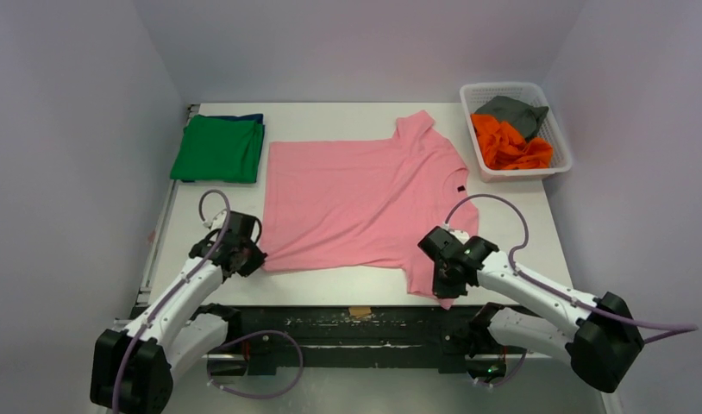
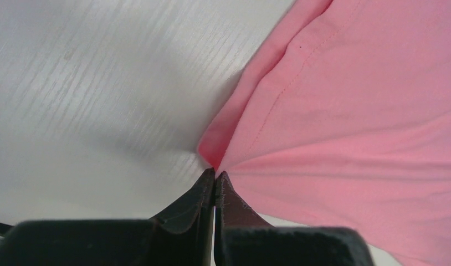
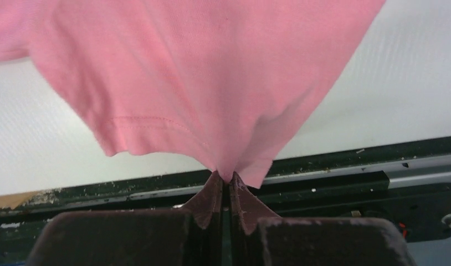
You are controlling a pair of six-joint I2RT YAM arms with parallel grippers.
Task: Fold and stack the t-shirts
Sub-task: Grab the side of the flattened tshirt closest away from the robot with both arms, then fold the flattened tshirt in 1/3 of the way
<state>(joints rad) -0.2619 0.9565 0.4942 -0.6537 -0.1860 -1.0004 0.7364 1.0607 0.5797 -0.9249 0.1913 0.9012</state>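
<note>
A light pink t-shirt [image 1: 356,198] lies spread flat across the middle of the table, collar to the right. My left gripper [image 1: 251,260] is shut on its near left hem corner; in the left wrist view my left gripper [image 2: 215,176] pinches the pink cloth [image 2: 350,122] at its tip. My right gripper [image 1: 442,285] is shut on the near sleeve at the table's front edge; in the right wrist view my right gripper [image 3: 226,178] pinches a bunch of the pink sleeve [image 3: 212,83]. A folded green t-shirt [image 1: 218,148] lies at the back left on a dark blue one [image 1: 248,118].
A white mesh basket [image 1: 554,147] at the back right holds an orange shirt [image 1: 507,142] and a grey shirt [image 1: 516,112]. The table's dark front rail [image 1: 356,321] runs along its near edge.
</note>
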